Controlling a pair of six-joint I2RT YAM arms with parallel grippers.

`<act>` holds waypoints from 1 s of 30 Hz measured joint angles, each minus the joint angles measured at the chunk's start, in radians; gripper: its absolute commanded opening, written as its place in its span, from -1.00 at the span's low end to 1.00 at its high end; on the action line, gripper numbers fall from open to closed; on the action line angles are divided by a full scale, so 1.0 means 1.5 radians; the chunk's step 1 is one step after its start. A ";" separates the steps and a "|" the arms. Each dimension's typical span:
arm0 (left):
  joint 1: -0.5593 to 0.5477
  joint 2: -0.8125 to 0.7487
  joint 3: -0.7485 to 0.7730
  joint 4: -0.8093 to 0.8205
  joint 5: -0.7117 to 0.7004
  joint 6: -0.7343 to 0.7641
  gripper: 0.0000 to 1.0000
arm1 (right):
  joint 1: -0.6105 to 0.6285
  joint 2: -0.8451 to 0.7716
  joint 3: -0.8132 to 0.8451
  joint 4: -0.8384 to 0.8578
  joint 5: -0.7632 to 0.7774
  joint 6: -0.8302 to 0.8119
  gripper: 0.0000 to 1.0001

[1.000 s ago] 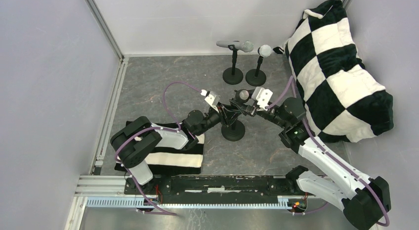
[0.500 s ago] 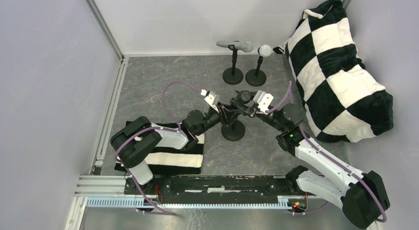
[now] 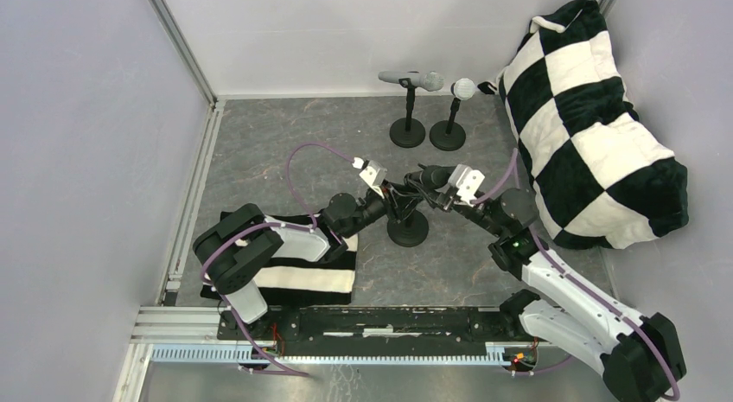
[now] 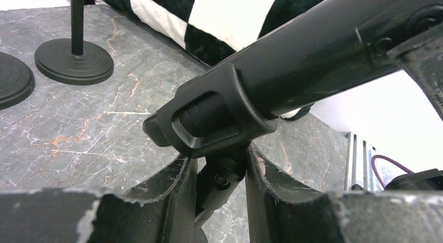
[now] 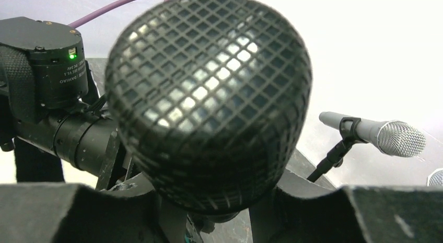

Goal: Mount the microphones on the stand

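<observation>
Black microphone [image 3: 430, 175] lies almost level in the clip [image 4: 209, 120] of the near stand [image 3: 407, 229] on the worktop [image 3: 285, 143] — the right hand [image 3: 439, 188] clamped on it near its mesh head, apparently seating it, the left hand [image 3: 393, 197] pinching the stand's neck, seemingly for steadiness.

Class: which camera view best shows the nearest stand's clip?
Left wrist: the clip atop the stand fills the frame, holding the black microphone. Top external shows it small and dark; in right wrist the mesh head blocks it.
</observation>
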 measured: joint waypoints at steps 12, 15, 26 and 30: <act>-0.012 -0.013 0.002 -0.027 -0.040 0.019 -0.96 | -0.006 -0.114 -0.012 -0.178 -0.026 0.045 0.42; -0.012 -0.016 0.004 -0.034 -0.051 0.020 -0.96 | -0.006 -0.145 -0.013 -0.207 -0.012 0.068 0.42; -0.016 -0.036 0.017 -0.083 -0.119 0.038 -0.96 | -0.006 -0.197 0.064 -0.460 0.088 0.181 0.41; -0.016 -0.046 0.019 -0.100 -0.146 0.064 -0.96 | -0.006 -0.161 0.185 -0.574 0.113 0.210 0.51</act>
